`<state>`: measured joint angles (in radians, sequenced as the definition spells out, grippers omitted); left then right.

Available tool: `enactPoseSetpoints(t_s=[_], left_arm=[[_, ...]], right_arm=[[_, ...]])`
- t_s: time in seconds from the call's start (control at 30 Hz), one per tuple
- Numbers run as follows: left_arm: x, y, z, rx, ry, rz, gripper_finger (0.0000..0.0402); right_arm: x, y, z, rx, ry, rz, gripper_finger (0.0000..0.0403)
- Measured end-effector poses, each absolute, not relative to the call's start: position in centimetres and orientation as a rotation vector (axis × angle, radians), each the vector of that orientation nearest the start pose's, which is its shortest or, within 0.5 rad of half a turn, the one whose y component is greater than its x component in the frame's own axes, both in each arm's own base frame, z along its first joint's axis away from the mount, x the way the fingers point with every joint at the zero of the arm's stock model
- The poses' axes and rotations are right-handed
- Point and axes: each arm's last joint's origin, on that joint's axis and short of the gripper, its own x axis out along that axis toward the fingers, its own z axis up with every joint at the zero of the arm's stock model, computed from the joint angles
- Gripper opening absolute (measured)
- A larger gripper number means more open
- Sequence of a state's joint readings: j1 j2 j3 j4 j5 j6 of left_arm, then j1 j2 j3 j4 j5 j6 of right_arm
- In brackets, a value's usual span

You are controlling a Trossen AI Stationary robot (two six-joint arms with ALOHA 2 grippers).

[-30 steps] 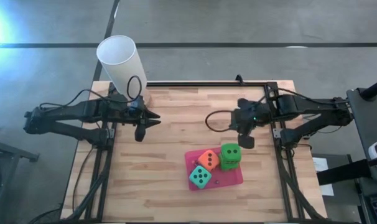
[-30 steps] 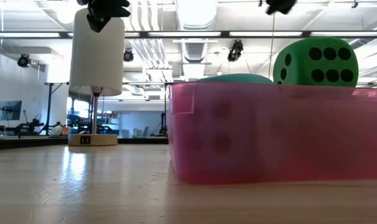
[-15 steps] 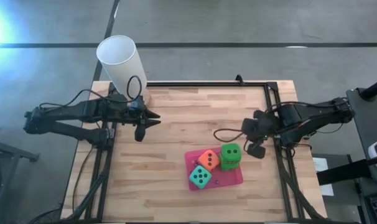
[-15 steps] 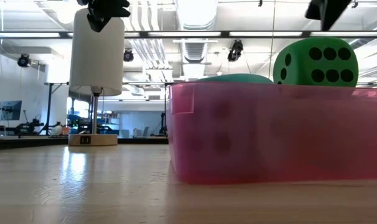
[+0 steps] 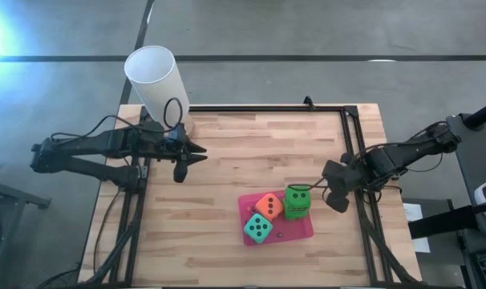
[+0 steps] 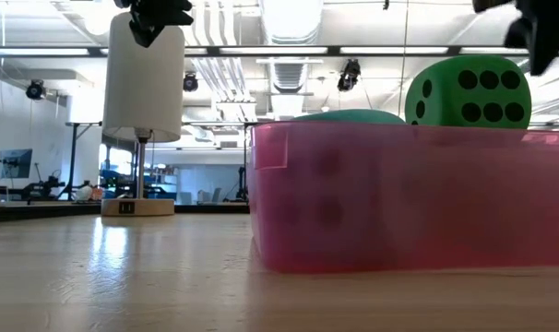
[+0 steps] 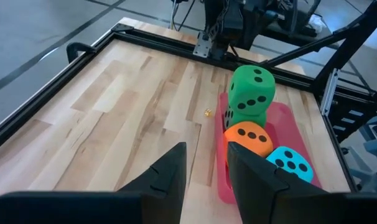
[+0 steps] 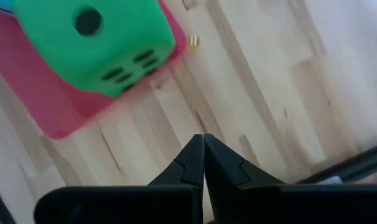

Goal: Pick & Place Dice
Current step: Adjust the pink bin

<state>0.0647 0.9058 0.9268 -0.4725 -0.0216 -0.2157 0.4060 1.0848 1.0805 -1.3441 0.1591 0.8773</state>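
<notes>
Your right gripper [image 5: 337,200] hangs at the table's right edge, fingers pressed together and empty. All four dice sit on the pink tray [image 5: 301,229]: orange die [image 5: 268,206], teal die [image 5: 258,229], and two green dice [image 5: 297,201] stacked. Your left gripper [image 5: 181,164] waits near the far-left corner, fingers slightly parted around nothing.

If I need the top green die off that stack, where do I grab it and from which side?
Take the top green die by two opposite vertical faces, coming straight down from above. It sits on the other green die, clear above the pink tray rim, so its sides look exposed. The orange die sits close beside, so probably pick the pair of faces that avoids it.
</notes>
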Motion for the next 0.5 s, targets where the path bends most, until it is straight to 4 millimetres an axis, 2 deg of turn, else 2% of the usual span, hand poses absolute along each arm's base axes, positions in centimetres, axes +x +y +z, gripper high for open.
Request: enactPoseSetpoints(t_s=[0.2,0.5], left_arm=[[18.7,1.3,33.4,-0.222,0.44,0.133,0.0122],[18.7,1.3,33.4,-0.221,0.441,0.133,0.0122]], right_arm=[[13.8,6.9,27.9,0.383,1.267,-0.338,0.0008],[14.1,7.8,23.2,0.369,1.22,-0.239,0.0008]])
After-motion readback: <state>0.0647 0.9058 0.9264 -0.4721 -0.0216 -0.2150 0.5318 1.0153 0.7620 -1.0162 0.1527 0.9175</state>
